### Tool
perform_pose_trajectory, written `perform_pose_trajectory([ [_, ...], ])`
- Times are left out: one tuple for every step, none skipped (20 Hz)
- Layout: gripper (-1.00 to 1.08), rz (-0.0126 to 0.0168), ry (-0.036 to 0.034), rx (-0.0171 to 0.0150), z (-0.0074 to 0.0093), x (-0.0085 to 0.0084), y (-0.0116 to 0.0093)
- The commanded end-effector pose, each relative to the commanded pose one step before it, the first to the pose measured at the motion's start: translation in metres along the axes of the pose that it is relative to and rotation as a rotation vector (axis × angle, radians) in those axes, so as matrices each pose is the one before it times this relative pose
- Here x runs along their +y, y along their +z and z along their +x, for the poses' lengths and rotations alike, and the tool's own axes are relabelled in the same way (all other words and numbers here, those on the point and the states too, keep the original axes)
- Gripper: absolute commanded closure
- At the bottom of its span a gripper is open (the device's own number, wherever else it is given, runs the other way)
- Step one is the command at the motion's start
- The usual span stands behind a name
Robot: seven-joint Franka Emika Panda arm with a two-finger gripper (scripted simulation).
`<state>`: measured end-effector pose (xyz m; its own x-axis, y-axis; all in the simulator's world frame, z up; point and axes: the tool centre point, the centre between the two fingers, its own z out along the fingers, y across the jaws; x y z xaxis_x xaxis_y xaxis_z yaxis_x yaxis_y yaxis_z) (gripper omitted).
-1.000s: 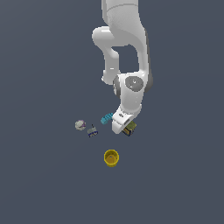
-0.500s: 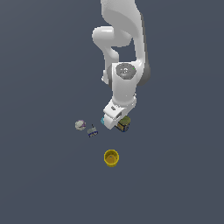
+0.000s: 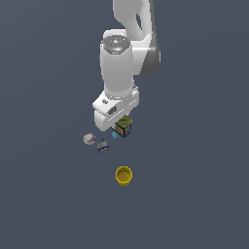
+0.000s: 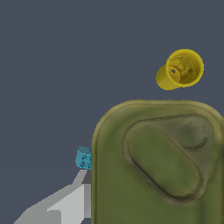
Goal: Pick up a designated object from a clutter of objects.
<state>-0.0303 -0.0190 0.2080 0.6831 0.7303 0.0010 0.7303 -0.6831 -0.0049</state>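
The white arm [image 3: 119, 63] is seen running from the top of the exterior frame down to its centre, where the wrist block ends over the clutter. Directly beneath it, at frame centre, the olive-green box [image 3: 123, 126] is tucked under the jaws [image 3: 121, 127]; its green top and dark blue and yellow sides are partly visible. The jaws are clamped on it, since it has moved along with the arm. In the wrist view the box's top [image 4: 159, 166] fills the lower right. The dark bench [image 3: 194, 194] fills the rest. The yellow cup [image 3: 123, 175] lies below centre. The whitish round piece [image 3: 89, 139] and grey-blue piece [image 3: 102, 146] lie left of centre. The cyan brick [image 4: 83, 158] shows beside the box.
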Motion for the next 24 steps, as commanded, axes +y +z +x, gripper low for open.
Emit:
perform_pose_trajectory([
  [1.08,-0.00176,-0.00073,0.00317,-0.01163,0.01275,-0.02686],
  [1.08,0.00000,0.00000,0.00000,-0.00462,0.00500,-0.00982],
  [1.08,0.00000,0.00000,0.00000,-0.00462,0.00502,-0.00980],
  [1.08,0.00000,0.00000,0.00000,-0.00462,0.00504,-0.00979],
  [1.08,0.00000,0.00000,0.00000,-0.00462,0.00507,-0.00979],
  [1.08,0.00000,0.00000,0.00000,-0.00462,0.00510,-0.00979],
  [1.08,0.00000,0.00000,0.00000,-0.00462,0.00514,-0.00979],
  [1.08,0.00000,0.00000,0.00000,-0.00462,0.00518,-0.00979],
  [1.08,-0.00052,0.00068,-0.00047,-0.00476,0.00526,-0.00988],
  [1.08,0.00000,0.00000,0.00000,-0.00460,0.00527,-0.00979],
  [1.08,-0.00034,0.00026,-0.00054,-0.00453,0.00528,-0.00978],
  [1.08,0.00000,0.00000,0.00000,-0.00444,0.00521,-0.00949],
  [1.08,-0.00035,0.00029,-0.00052,-0.00414,0.00494,-0.00900],
  [1.08,0.00000,0.00000,0.00000,-0.00393,0.00475,-0.00847],
  [1.08,-0.00035,0.00027,-0.00053,-0.00361,0.00446,-0.00798],
  [1.08,0.00000,0.00000,0.00000,-0.00342,0.00426,-0.00745],
  [1.08,-0.00035,0.00026,-0.00054,-0.00309,0.00393,-0.00696],
  [1.08,0.00000,0.00000,0.00000,-0.00293,0.00374,-0.00643],
  [1.08,-0.00036,0.00024,-0.00054,-0.00259,0.00343,-0.00599],
  [1.08,0.00000,0.00000,0.00000,-0.00243,0.00326,-0.00546],
  [1.08,-0.00037,0.00021,-0.00054,-0.00207,0.00291,-0.00501],
  [1.08,0.00000,0.00000,0.00000,-0.00197,0.00278,-0.00454],
  [1.08,0.00000,0.00000,0.00000,-0.00178,0.00255,-0.00413],
  [1.08,0.00000,0.00000,0.00000,-0.00160,0.00232,-0.00373],
])
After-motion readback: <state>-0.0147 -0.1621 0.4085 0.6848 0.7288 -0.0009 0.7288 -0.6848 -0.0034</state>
